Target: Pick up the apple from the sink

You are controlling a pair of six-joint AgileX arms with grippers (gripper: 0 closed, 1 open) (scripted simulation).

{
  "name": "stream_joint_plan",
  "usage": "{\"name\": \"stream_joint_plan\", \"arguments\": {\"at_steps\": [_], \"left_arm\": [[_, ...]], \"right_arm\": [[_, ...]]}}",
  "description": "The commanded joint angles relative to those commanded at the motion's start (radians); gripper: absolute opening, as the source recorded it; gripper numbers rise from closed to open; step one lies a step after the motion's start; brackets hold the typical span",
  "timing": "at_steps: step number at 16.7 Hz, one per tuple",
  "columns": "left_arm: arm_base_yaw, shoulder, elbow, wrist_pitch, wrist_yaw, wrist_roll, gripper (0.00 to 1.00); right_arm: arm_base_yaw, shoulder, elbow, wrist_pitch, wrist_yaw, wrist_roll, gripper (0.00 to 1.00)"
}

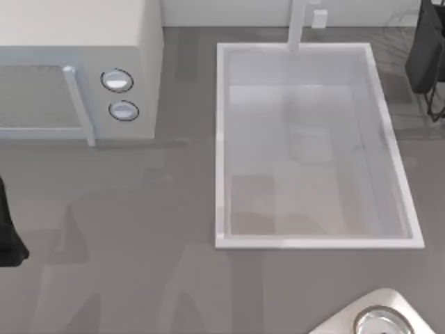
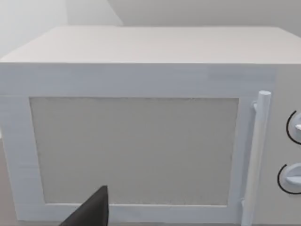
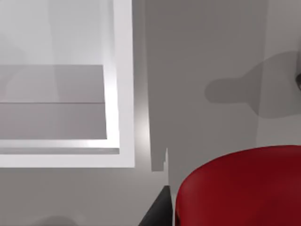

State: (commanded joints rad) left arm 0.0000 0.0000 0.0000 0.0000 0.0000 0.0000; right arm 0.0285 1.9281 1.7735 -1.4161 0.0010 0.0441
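Right wrist view: glossy bright-red roundish apple [image 3: 240, 188] sits close under the camera, apparently pinched by the right gripper, lifted clear so the large white rectangular sink [image 1: 221, 139] lies empty. Right arm at two o'clock, left arm parked at eight. Apple's axis unreadable.

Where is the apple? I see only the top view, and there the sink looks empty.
Observer: The right wrist view has the apple very near its camera, against the counter, outside the sink rim.
Operator: What does the left arm face?
Observer: The left arm is parked at the table's left edge. Its wrist view looks straight at the microwave door, which is closed.
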Motion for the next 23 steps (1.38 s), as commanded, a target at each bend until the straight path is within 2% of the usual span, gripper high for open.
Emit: {"name": "stream_joint_plan", "arguments": {"at_steps": [4,9,14,20,23], "left_arm": [[0.000,0.000,0.000,0.000,0.000,0.000,1.00],[0.000,0.000,0.000,0.000,0.000,0.000,1.00],[0.000,0.000,0.000,0.000,0.000,0.000,1.00],[0.000,0.000,0.000,0.000,0.000,0.000,1.00],[0.000,0.000,0.000,0.000,0.000,0.000,1.00]], "right_arm": [[0.022,0.009,-0.030,0.035,-0.002,-0.003,0.00],[0.054,0.030,-0.192,0.223,-0.024,-0.025,0.00],[0.021,0.057,-0.339,0.395,-0.011,-0.006,0.00],[0.004,0.054,-0.366,0.420,0.000,0.005,0.00],[0.004,0.054,-0.366,0.420,0.000,0.005,0.23]]}}
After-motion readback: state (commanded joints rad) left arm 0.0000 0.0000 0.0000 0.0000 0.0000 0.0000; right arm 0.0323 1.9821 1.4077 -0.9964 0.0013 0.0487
